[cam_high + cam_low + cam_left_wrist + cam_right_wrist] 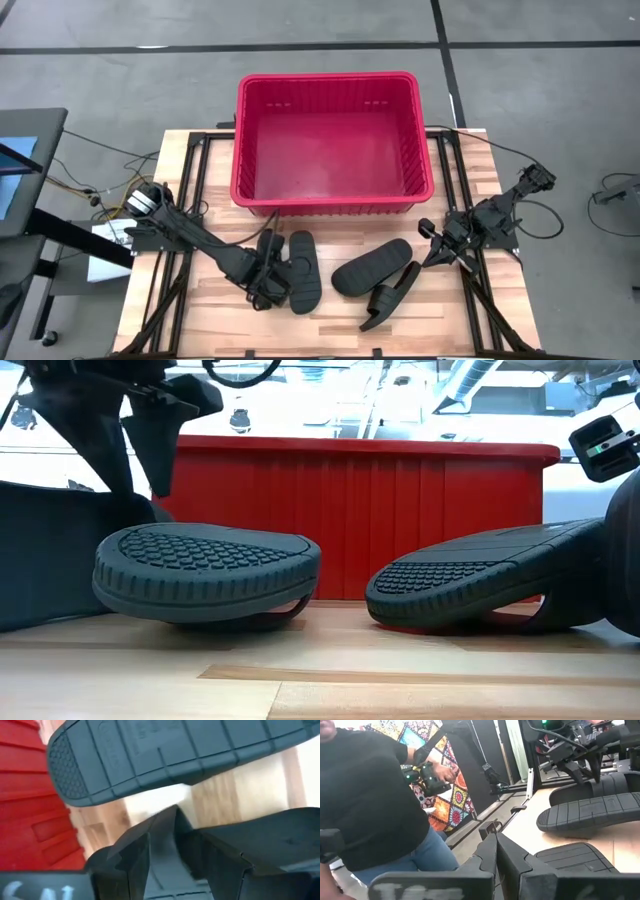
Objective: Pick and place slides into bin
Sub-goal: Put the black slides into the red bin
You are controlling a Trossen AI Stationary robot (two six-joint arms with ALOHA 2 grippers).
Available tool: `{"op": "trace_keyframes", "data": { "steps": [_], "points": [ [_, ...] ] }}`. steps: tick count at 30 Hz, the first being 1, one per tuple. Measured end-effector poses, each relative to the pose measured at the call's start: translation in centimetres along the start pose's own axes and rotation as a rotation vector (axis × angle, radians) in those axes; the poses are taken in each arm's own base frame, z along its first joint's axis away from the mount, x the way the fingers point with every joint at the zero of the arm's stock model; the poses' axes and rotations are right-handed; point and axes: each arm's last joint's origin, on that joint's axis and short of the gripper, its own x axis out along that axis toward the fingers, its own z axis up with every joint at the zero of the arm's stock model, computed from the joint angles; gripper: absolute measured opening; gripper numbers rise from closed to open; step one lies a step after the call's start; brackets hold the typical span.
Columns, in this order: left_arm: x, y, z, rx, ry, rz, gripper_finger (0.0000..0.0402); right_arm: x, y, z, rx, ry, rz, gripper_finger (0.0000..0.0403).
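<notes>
Left gripper [268,283] was a little above the table, over the left pair of slides, fingers [135,855] nearly together with a thin dark edge between them; whether that was actually a pinched slide edge was hard to tell from the left wrist view, probably yes. That gripper sat over the left-most slide [266,262], mostly hidden beneath it, with the next slide [303,270] just beside it, long axis running roughly toward and away from the bin [325,195]. Bin lay directly beyond these two, near them, so the coming lift looked like a short carry straight ahead. Right gripper [432,248] hovered at the right edge of the table, fingers [492,852] pressed together holding nothing, just beside the right pair. Those two, one slide [371,266] lying on a diagonal and another slide [392,297] partly under it and tipped on its side, were nearer the right arm. Count: four slides, all on the wooden table [330,335], none in the bin; one bin, nothing visible inside it. A person [370,805] showed beyond the table in the right wrist view.
</notes>
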Motion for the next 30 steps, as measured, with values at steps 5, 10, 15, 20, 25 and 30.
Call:
{"op": "trace_keyframes", "data": {
  "steps": [5, 10, 15, 20, 25, 30],
  "points": [
    [0.0, 0.1, -0.1, -0.003, 0.011, 0.016, 0.0161, 0.0, 0.0, 0.0, 0.000, 0.000, 0.000, 0.0000],
    [0.0, 0.1, -0.3, 0.002, 0.032, 0.021, 0.0161, 0.0, 0.0, 0.0, 0.000, 0.000, 0.000, 0.0000],
    [0.1, 0.4, -0.3, -0.008, 0.031, 0.022, 0.0161, 0.0, 0.0, 0.0, 0.000, 0.000, 0.000, 0.0000],
    [0.3, 0.9, -0.1, -0.044, 0.040, 0.002, 0.0161, 0.0, 0.0, 0.0, 0.000, 0.000, 0.000, 0.0000],
    [0.4, 1.3, 0.0, -0.057, 0.045, -0.002, 0.0161, 0.0, 0.0, 0.0, 0.000, 0.000, 0.000, 0.0000],
    [0.5, 1.4, 0.0, -0.060, 0.051, -0.018, 0.0161, 0.0, 0.0, 0.0, 0.000, 0.000, 0.000, 0.0000]
  ]
}}
